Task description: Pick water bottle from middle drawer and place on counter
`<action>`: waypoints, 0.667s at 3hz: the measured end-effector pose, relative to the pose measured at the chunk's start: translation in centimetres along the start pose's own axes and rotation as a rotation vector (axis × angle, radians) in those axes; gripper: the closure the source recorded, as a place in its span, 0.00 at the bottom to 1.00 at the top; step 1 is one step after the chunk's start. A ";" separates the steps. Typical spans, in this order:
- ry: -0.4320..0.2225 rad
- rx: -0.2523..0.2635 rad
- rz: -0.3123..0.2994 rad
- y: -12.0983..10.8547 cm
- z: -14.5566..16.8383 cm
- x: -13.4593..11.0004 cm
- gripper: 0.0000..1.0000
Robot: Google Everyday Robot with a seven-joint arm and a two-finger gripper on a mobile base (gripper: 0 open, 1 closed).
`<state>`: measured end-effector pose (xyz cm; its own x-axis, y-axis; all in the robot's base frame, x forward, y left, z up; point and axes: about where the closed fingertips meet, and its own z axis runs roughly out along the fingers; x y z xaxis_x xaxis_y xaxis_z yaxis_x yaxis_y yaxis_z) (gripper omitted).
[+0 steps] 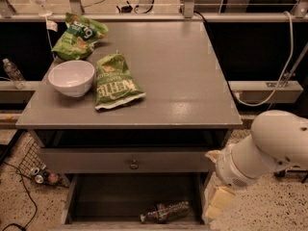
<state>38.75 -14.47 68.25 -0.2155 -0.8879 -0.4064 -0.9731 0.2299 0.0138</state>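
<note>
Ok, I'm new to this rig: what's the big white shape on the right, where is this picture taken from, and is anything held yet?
The big white shape is the robot's single arm. The pale piece at its lower end is the gripper, which hangs by the right side of the open drawer and does not touch the bottle.

There is only one camera view. It looks down on the cabinet from the front.

The small clear plastic water bottle lies on its side in the wide grey middle drawer. On the smooth grey counter sit a white bowl, a green snack bag beside it, and a second green bag behind. Another clear bottle stands off to the left.
</note>
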 end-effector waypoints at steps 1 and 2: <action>-0.005 -0.049 -0.080 -1.8 4.5 2.0 0.00; -0.011 -0.079 -0.134 -2.3 6.6 2.8 0.00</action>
<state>40.96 -14.87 61.10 -0.0828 -0.9039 -0.4197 -0.9966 0.0770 0.0307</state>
